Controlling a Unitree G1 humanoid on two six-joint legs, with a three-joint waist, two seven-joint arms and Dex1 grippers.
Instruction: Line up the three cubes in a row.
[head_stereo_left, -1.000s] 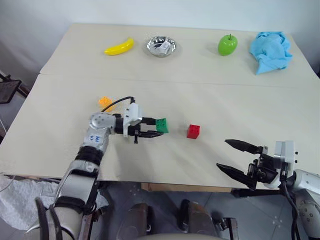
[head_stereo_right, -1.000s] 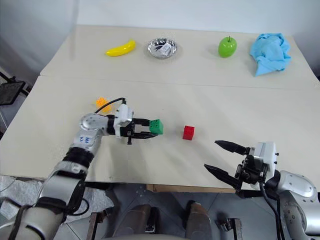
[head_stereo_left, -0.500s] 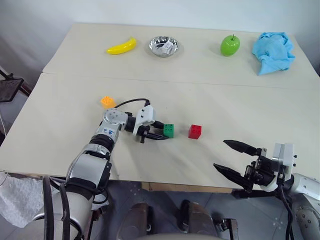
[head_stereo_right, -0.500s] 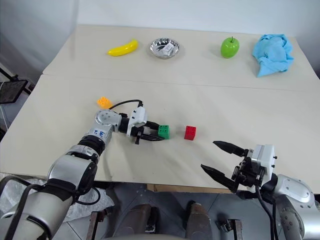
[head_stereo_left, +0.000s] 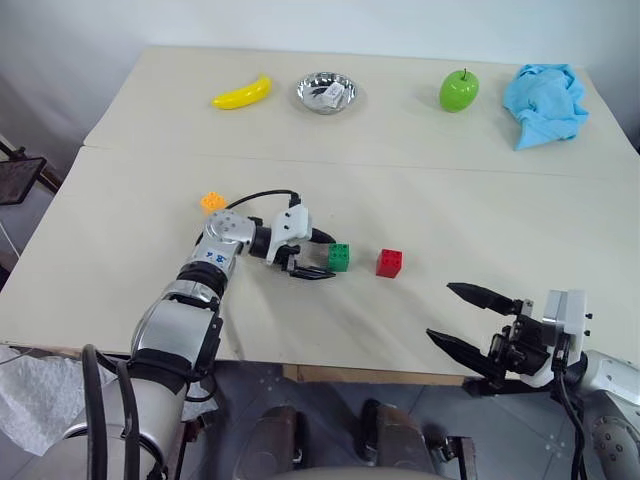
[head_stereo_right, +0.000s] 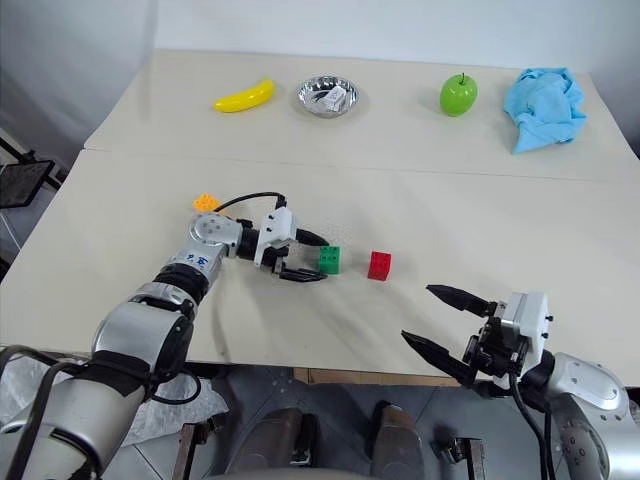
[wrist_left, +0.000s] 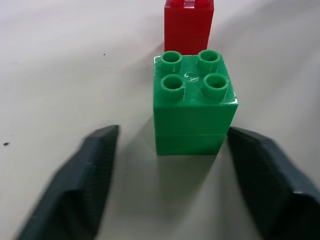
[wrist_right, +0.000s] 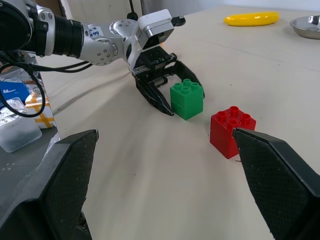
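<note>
Left gripper (head_stereo_left: 322, 257) reads to me as spread: in its wrist view the left black finger stands off the green cube (wrist_left: 194, 102), a gap of bare table between, and the right one's tip meets the cube's edge. The cube sits on the table between the fingertips, just past their tips, studs up, 4 studs visible. It is squarish, so I see no clear long axis; its sides run roughly parallel to the fingers.

Red cube (head_stereo_left: 389, 262) stands beyond the green one along the line the left gripper points, near it but apart, studs up, on the table (head_stereo_left: 480, 215). In the left wrist view it lies straight behind the green cube.

Orange cube (head_stereo_left: 212, 202) lies back by the left arm's forearm, behind the gripper and off to its far side, well apart from the other 2. I cannot tell which way its studs point.

Right gripper (head_stereo_left: 462, 320) hangs at the near table edge, fingers wide apart, pinching nothing. Red cube is the nearer one to it, ahead between its 2 fingers in its wrist view, well clear.
</note>
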